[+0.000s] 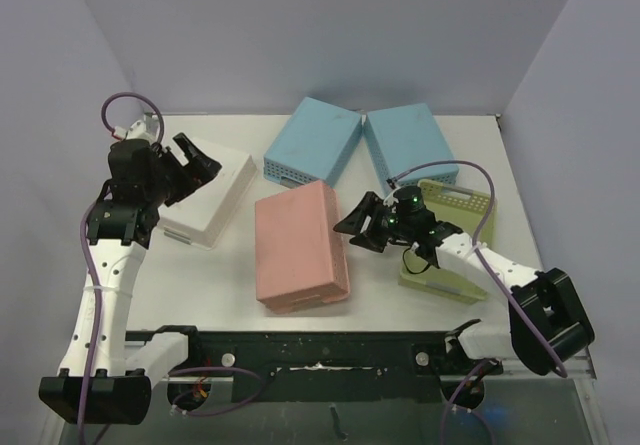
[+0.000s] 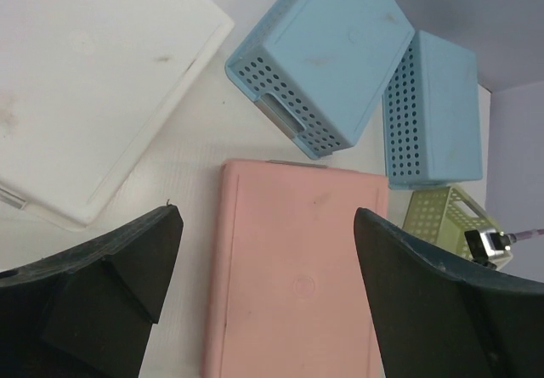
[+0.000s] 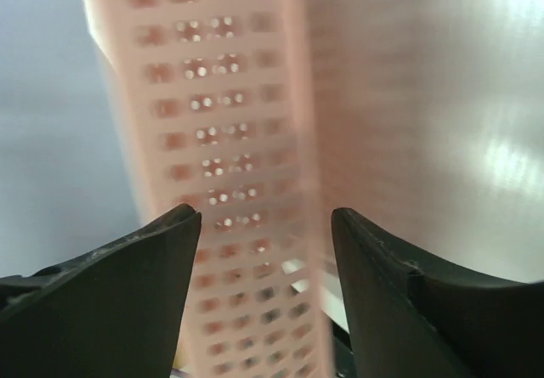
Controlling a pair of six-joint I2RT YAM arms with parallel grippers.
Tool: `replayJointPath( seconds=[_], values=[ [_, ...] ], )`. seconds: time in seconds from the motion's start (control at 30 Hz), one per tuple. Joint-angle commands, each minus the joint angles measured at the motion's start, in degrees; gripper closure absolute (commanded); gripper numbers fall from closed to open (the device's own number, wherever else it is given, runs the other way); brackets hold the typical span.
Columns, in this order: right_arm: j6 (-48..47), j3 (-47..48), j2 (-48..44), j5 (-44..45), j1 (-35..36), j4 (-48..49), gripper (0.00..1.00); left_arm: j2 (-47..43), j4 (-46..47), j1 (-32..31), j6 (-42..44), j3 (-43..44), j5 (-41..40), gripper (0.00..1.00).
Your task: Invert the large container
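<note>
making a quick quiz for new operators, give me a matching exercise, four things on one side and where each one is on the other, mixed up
Things
1. pink perforated plastic bin
2. white smooth plastic bin
3. green perforated plastic basket
4. right pincer

Places or states
A. under the right arm, right side of the table
B. left side of the table
C. open, facing the pink bin's perforated side wall
D. middle of the table, between white and green

Pairs: 1-D, 2-B, 3-A, 4-C
</note>
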Motion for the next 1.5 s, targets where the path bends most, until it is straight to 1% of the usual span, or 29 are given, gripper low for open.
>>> replayJointPath(
  seconds=[0.0,0.07,0.17,0.3,0.4,0.53,0.63,0.73,0.8,0.87,0.97,1.03,1.13,1.23,1.3,1.37,1.43,1.47],
  values=[
    [-8.25,3.91,1.77,4.25,1.57,-8.33,0.35,-1.21,5.14,0.29,-0.22,-0.05,4.15,0.17],
    [-8.19,4.96,4.57,3.93,3.66,-6.75,0.34,-1.37,5.48,0.29,-0.18,-0.27,5.05,0.17],
    [-9.20,9.70,10.56,5.27,8.53,-6.76,0.33,-1.57,5.59,0.21,-0.12,-0.32,5.53,0.17],
    [-13.10,20.63,17.25,8.78,13.10,-13.32,0.30,-1.71,5.21,0.13,0.42,0.06,6.57,0.17],
    [-16.87,25.06,16.12,14.25,13.01,-19.54,0.27,-1.84,4.47,-0.13,1.58,0.54,7.37,0.17],
    [-21.58,28.17,10.17,28.23,10.07,-32.39,0.15,-2.04,4.03,-2.08,3.22,0.10,7.15,0.17],
    [-22.63,26.81,4.26,36.64,4.71,-39.44,0.08,-1.77,3.62,-8.47,4.32,-0.15,3.19,0.17],
    [-22.97,22.89,-0.14,41.14,-1.40,-43.43,0.04,-0.33,3.28,-18.31,4.21,-0.42,-5.42,0.17],
    [-23.58,20.52,-1.89,41.42,-4.87,-44.52,0.01,1.27,3.61,-24.27,3.92,-0.86,-9.92,0.17],
    [-24.13,18.64,-2.39,40.04,-7.46,-44.68,0.01,3.19,4.63,-29.23,3.32,-1.38,-11.95,0.17],
    [-24.68,16.74,-1.87,37.09,-8.68,-43.05,0.01,5.93,6.83,-35.15,2.15,-2.05,-13.65,0.17],
    [-24.80,15.82,-1.02,34.68,-8.57,-41.10,0.03,7.76,8.06,-37.60,1.60,-2.61,-14.02,0.17],
    [-24.46,14.62,0.31,33.27,-8.51,-38.00,0.07,9.71,8.84,-39.42,1.38,-2.83,-13.84,0.17],
    [-24.17,14.61,1.61,33.58,-8.59,-37.51,0.18,10.85,9.45,-39.75,1.42,-2.92,-13.08,0.17],
    [-24.23,14.40,1.36,33.56,-8.63,-37.31,0.27,11.07,10.03,-39.88,1.47,-3.23,-12.46,0.17],
    [-24.50,14.15,0.60,33.71,-8.56,-37.78,0.40,10.89,10.68,-39.88,1.26,-3.96,-11.68,0.17],
    [-24.80,13.73,-0.73,34.10,-8.63,-38.39,0.56,10.49,11.39,-39.88,1.06,-4.98,-11.01,0.17],
    [-24.97,13.45,-1.62,34.43,-8.64,-38.94,0.66,10.19,11.64,-39.88,0.96,-5.57,-10.91,0.17]
  ],
)
